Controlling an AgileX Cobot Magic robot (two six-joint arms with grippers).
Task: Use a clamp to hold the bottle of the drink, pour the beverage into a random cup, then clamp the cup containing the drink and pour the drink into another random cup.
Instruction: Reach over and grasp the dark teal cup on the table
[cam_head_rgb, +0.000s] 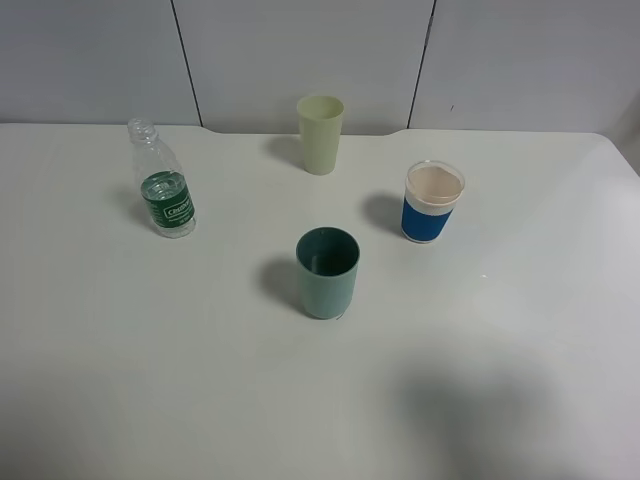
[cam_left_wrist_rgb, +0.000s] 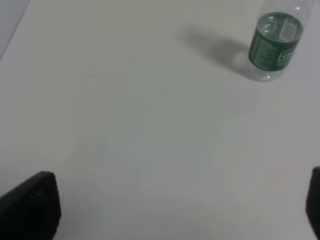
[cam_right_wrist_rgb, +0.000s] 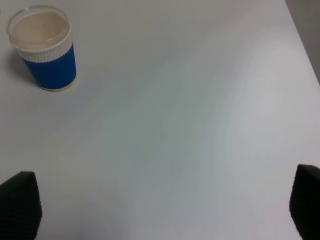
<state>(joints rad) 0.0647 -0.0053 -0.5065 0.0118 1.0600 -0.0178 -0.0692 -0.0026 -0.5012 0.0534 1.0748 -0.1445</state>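
Observation:
A clear plastic bottle (cam_head_rgb: 165, 190) with a green label and no cap stands at the left of the white table; it also shows in the left wrist view (cam_left_wrist_rgb: 275, 45). A teal cup (cam_head_rgb: 328, 272) stands in the middle, a pale green cup (cam_head_rgb: 320, 133) at the back, and a blue cup with a white rim (cam_head_rgb: 432, 203) at the right, also in the right wrist view (cam_right_wrist_rgb: 45, 47). My left gripper (cam_left_wrist_rgb: 172, 215) is open and empty, well short of the bottle. My right gripper (cam_right_wrist_rgb: 162, 210) is open and empty, well short of the blue cup. Neither arm shows in the exterior view.
The white table (cam_head_rgb: 500, 380) ends at a grey panelled wall (cam_head_rgb: 300, 50) behind the cups. Its right edge (cam_right_wrist_rgb: 305, 50) shows in the right wrist view.

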